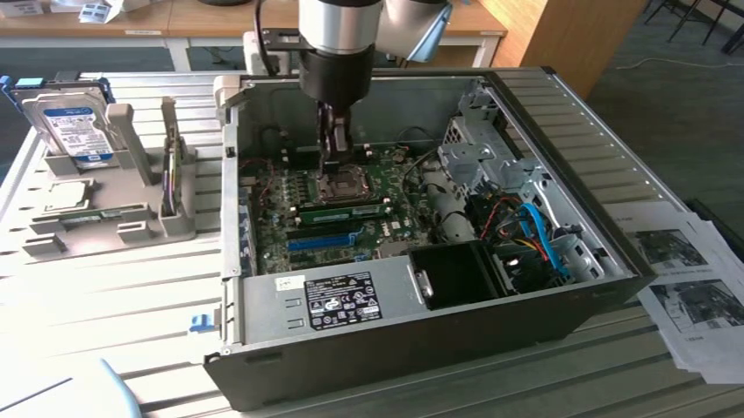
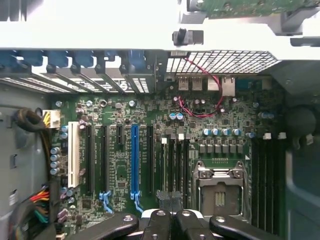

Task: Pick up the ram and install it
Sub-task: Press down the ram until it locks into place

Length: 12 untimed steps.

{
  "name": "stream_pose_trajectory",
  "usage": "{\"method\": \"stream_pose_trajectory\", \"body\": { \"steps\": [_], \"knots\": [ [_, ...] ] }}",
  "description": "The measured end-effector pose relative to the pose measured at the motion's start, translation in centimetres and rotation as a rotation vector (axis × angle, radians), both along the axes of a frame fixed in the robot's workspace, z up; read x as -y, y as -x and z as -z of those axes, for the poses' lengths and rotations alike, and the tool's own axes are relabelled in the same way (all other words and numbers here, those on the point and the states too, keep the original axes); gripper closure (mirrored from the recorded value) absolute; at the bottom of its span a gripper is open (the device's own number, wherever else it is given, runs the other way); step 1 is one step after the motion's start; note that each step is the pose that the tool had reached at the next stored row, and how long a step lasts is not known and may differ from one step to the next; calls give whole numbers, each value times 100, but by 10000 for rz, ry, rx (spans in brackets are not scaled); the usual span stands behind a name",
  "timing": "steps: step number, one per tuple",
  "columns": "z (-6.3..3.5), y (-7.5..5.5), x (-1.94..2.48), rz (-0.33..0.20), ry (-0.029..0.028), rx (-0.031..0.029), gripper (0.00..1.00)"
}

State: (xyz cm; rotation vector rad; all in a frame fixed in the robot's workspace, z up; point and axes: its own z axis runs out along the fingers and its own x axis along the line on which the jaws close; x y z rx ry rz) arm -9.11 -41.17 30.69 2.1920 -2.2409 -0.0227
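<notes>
Ram [image 1: 345,210], a green stick, lies seated in a slot on the motherboard [image 1: 348,231] inside the open computer case [image 1: 407,322], between the CPU socket [image 1: 344,186] and the bright-blue slot [image 1: 322,241]. I see my gripper [image 1: 334,159] lowered into the case above the socket, fingers pressed together on nothing. From the wrist, the closed fingertips [image 2: 163,201] hover over dark slots beside the socket [image 2: 219,187].
</notes>
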Motion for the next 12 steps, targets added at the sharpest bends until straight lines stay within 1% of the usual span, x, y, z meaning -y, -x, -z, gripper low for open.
{"method": "stream_pose_trajectory", "body": {
  "steps": [12],
  "knots": [
    [-273, -2, 0, 0, 1, -1, 91]
  ]
}}
